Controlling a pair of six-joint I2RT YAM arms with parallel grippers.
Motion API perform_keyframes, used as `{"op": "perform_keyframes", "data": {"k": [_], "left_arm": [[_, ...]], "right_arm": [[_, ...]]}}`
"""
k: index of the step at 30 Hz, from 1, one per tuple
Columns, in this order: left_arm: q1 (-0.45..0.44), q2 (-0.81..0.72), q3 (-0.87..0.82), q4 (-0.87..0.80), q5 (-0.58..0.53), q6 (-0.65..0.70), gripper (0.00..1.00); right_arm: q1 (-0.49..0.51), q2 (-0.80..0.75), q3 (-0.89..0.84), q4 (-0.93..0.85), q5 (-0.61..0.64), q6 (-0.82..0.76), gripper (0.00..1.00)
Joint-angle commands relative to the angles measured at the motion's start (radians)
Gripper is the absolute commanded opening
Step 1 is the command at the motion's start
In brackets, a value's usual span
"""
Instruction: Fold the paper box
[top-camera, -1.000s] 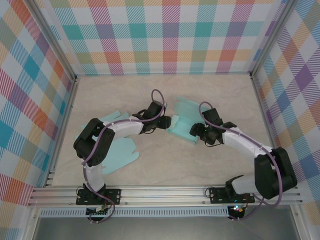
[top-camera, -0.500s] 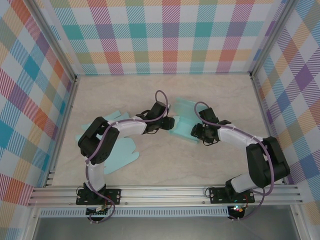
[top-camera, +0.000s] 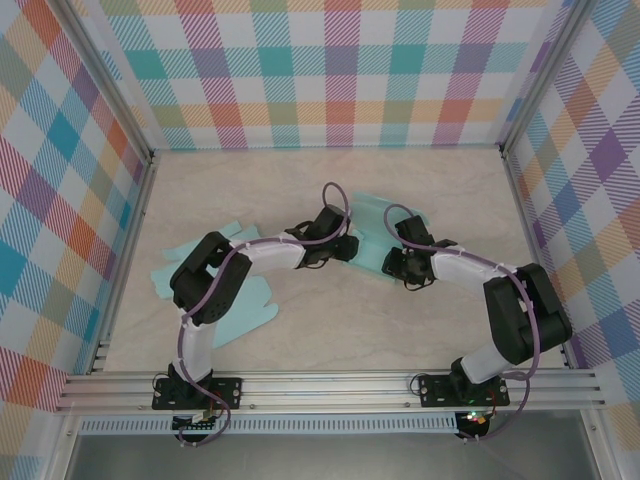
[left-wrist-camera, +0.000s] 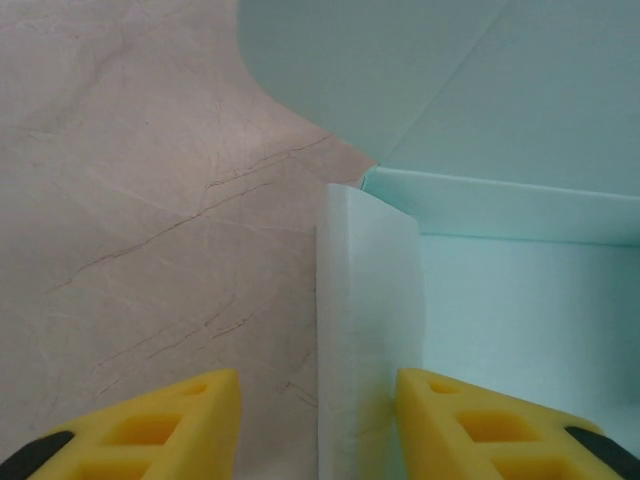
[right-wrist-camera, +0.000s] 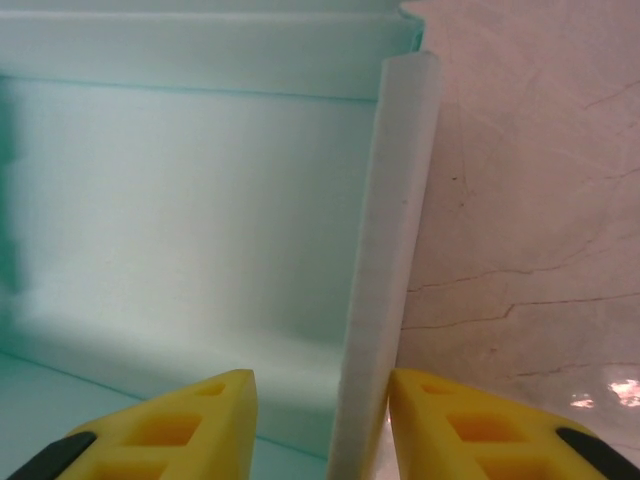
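Paper box (top-camera: 367, 232) lies mid-table, between the two wrists and part-formed: its floor is flat, thin side walls stand up, and a rounded flap spreads toward the far side. As a judgement, this paper box is very light and will slide on the smooth table (top-camera: 300, 340) under any sideways push. Its panels look stiff enough to stand alone yet easy to crease or crush, so a soft pinch serves better than a hard one. The best hold seems to be low on a standing wall, close to its fold line, with the opposite side steadied so the base stays put.

It opens upward. Its long axis appears to run from left to right, tilted a little, though the arms cover too much from above to be sure.

The left gripper (left-wrist-camera: 316, 388) straddles one upright wall end, jaws apart: one yellow finger sits against the inner face, and the other is well clear over bare table. The right gripper (right-wrist-camera: 320, 385) straddles the opposite wall likewise, jaws apart and not clamped. Flat teal sheets (top-camera: 225, 300) lie well apart to the left.
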Motion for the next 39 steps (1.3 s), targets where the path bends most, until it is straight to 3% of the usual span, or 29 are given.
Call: {"op": "perform_keyframes", "data": {"k": [1, 6, 11, 19, 25, 29, 39], "left_arm": [[-0.03, 0.027, 0.029, -0.06, -0.052, 0.006, 0.38], [-0.063, 0.049, 0.062, -0.131, -0.176, 0.053, 0.26], [-0.119, 0.091, 0.129, -0.233, -0.378, 0.111, 0.16], [-0.15, 0.122, 0.169, -0.347, -0.541, 0.084, 0.12], [-0.15, 0.183, 0.258, -0.506, -0.71, 0.029, 0.12], [-0.15, 0.244, 0.332, -0.622, -0.817, -0.017, 0.13], [-0.117, 0.296, 0.36, -0.782, -0.874, -0.148, 0.18]], "right_arm": [[0.005, 0.016, 0.02, 0.021, -0.02, -0.022, 0.39], [0.006, 0.011, 0.016, 0.022, -0.026, -0.024, 0.39], [0.007, 0.021, 0.018, 0.024, -0.027, -0.023, 0.36], [0.006, 0.077, 0.049, -0.004, -0.01, -0.005, 0.23], [0.019, 0.13, 0.092, -0.07, 0.012, 0.011, 0.0], [0.03, 0.139, 0.106, -0.109, 0.033, 0.019, 0.0], [0.031, 0.17, 0.125, -0.115, 0.023, 0.021, 0.0]]}}
